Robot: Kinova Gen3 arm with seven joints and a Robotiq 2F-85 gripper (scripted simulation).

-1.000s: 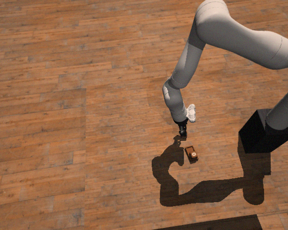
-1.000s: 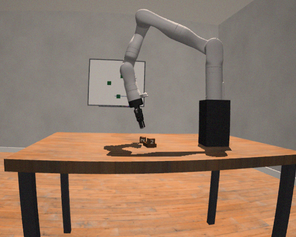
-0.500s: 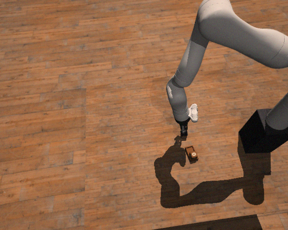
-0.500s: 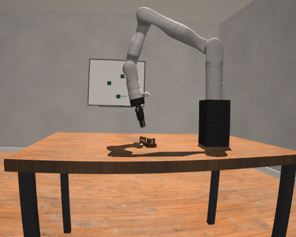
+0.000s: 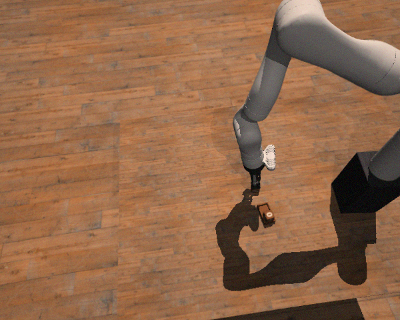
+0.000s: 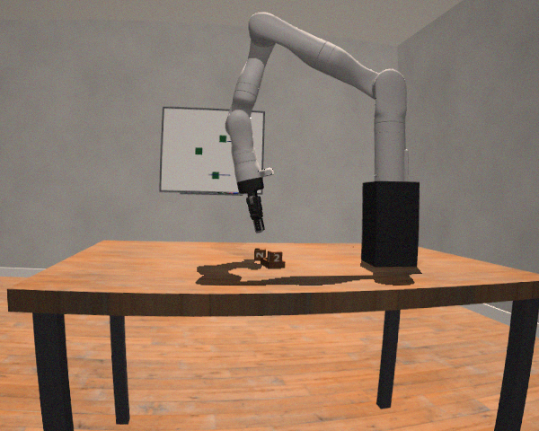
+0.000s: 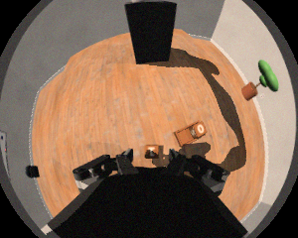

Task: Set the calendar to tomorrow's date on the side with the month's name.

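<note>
My gripper (image 5: pixel 255 188) (image 6: pixel 259 231) (image 7: pixel 151 154) is open and empty, its fingers pointing down above the loose cube. That brown cube (image 6: pixel 260 254) (image 7: pixel 151 150) stands on the table outside the tray; in the exterior view its visible face shows a 2 turned on its side. The arm hides it in the top view. The small brown tray (image 5: pixel 263 209) (image 6: pixel 273 265) (image 7: pixel 183 137) lies flat on the table. The other cube (image 5: pixel 269 216) (image 6: pixel 275 256) (image 7: pixel 199 129) stands at one end of it, with a 0 on top and an upright 2 facing the exterior camera. The month's name is not readable.
The wooden table (image 6: pixel 149 296) carries the black robot base (image 5: pixel 351 186) (image 6: pixel 390 223) (image 7: pixel 151 35), well to the right of the tray in the top and exterior views. The arm's shadow falls beside the tray. A whiteboard (image 6: pixel 186 129) hangs on the wall behind.
</note>
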